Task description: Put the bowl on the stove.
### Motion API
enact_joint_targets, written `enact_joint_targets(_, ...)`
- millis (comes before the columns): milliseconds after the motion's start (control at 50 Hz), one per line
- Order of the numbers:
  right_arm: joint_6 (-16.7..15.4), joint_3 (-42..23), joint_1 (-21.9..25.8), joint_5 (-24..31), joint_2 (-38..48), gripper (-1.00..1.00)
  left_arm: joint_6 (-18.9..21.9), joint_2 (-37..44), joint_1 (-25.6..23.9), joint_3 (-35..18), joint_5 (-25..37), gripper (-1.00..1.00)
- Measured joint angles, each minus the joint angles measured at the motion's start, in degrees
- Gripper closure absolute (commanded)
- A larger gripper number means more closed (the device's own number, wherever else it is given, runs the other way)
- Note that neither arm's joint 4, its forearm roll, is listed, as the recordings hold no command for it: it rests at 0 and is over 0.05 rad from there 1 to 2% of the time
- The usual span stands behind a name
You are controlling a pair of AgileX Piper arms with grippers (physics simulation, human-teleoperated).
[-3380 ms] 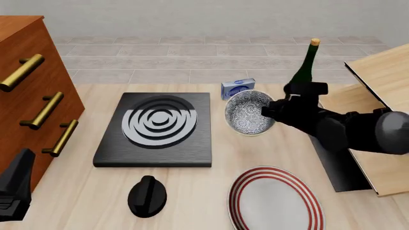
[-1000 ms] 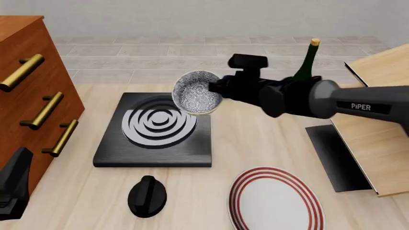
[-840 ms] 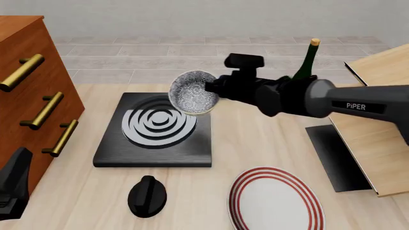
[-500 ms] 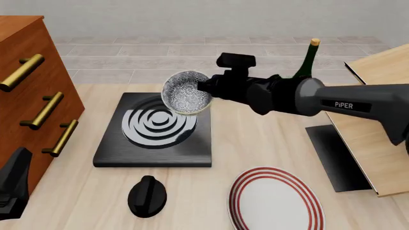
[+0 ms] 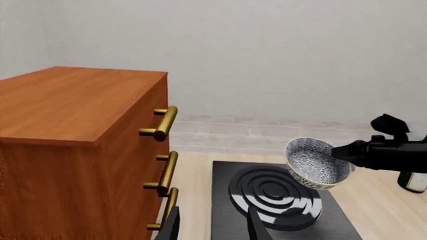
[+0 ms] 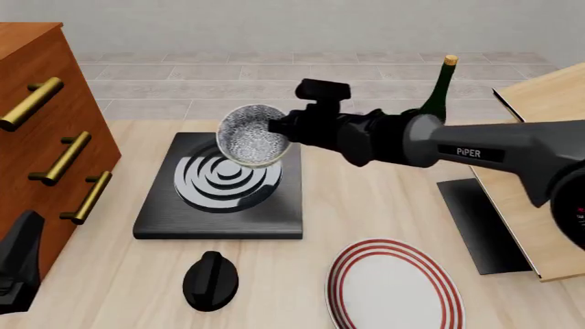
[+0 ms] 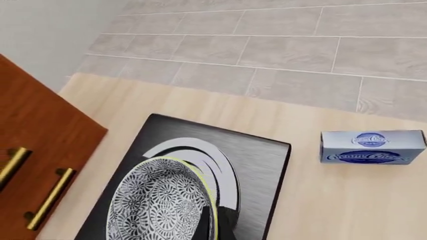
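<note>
The speckled grey-blue bowl (image 6: pixel 249 135) hangs tilted above the back right part of the stove's burner, with my right gripper (image 6: pixel 279 127) shut on its rim. The stove (image 6: pixel 274 214) is a black slab with silver rings, lying left of the table's centre. The left wrist view shows the bowl (image 5: pixel 312 163) clear above the stove (image 5: pixel 223 200). In the right wrist view the bowl (image 7: pixel 159 202) covers part of the stove (image 7: pixel 261 165), and a finger (image 7: pixel 224 228) grips its rim. My left gripper (image 6: pixel 18 264) rests at the near left, its fingers (image 5: pixel 253 227) apart and empty.
A wooden drawer cabinet (image 6: pixel 37 137) with brass handles stands left of the stove. A black knob (image 6: pixel 210 279) and a red-striped plate (image 6: pixel 395 286) lie near the front edge. A green bottle (image 6: pixel 437 92), a blue box (image 7: pixel 372 146) and a wooden board (image 6: pixel 539 178) are at the right.
My right arm lifted the bowl from the table right of the stove and has carried it left, over the burner. The left arm has stayed still.
</note>
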Motion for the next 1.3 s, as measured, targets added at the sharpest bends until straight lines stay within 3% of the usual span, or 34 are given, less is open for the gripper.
enact_joint_targets(1300,3.79,-11.12,3.30,5.47,7.83,1.00,-0.88,0.00,1.48,-0.60,0.18,-1.00)
